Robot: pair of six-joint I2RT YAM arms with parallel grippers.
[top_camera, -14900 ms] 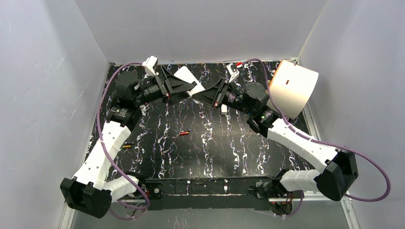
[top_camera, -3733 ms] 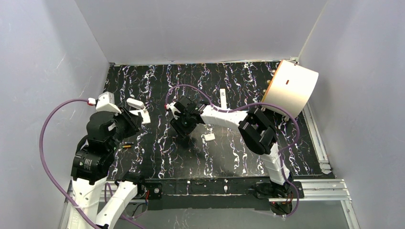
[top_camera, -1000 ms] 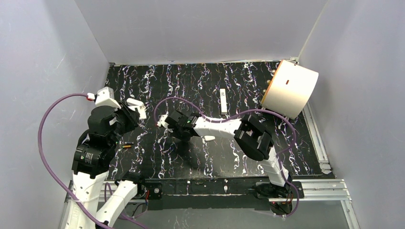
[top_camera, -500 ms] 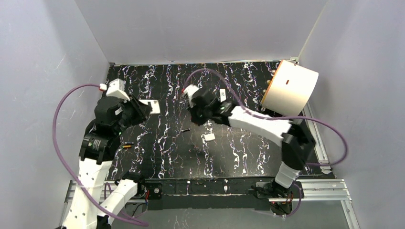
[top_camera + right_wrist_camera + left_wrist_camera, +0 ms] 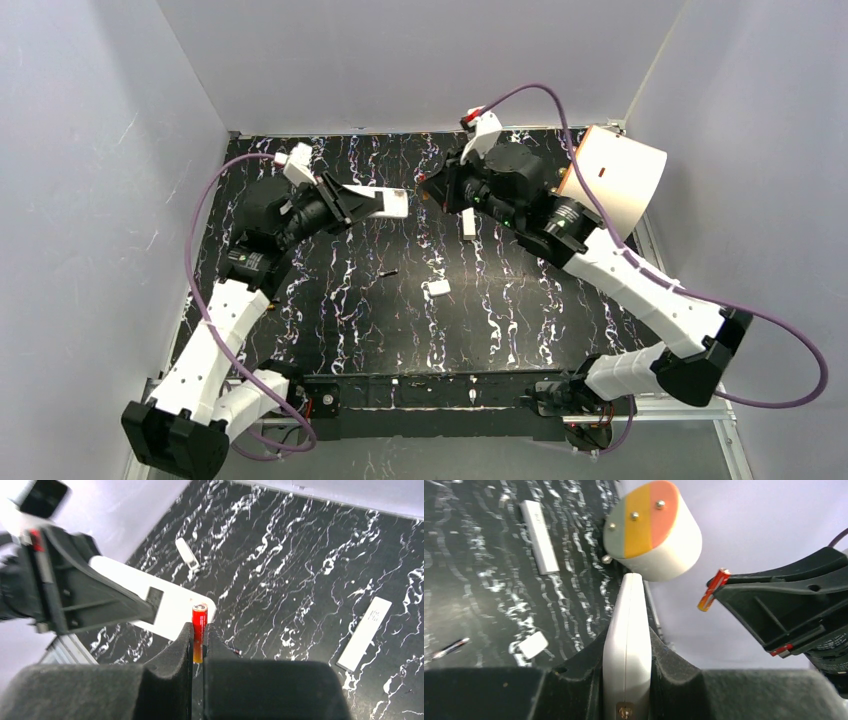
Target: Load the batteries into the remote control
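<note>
Battery (image 5: 199,612) clamped in right gripper (image 5: 199,631), poised beside remote control (image 5: 629,600) clenched by left gripper (image 5: 626,636); insertion step; next needs compartment alignment

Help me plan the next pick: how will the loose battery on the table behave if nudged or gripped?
The battery is a thin cylinder lying on its side, so a sideways nudge would probably roll it across the flat table. It looks rigid and smooth, so it may slip unless pinched squarely. Being so small, it is likely light.
</note>
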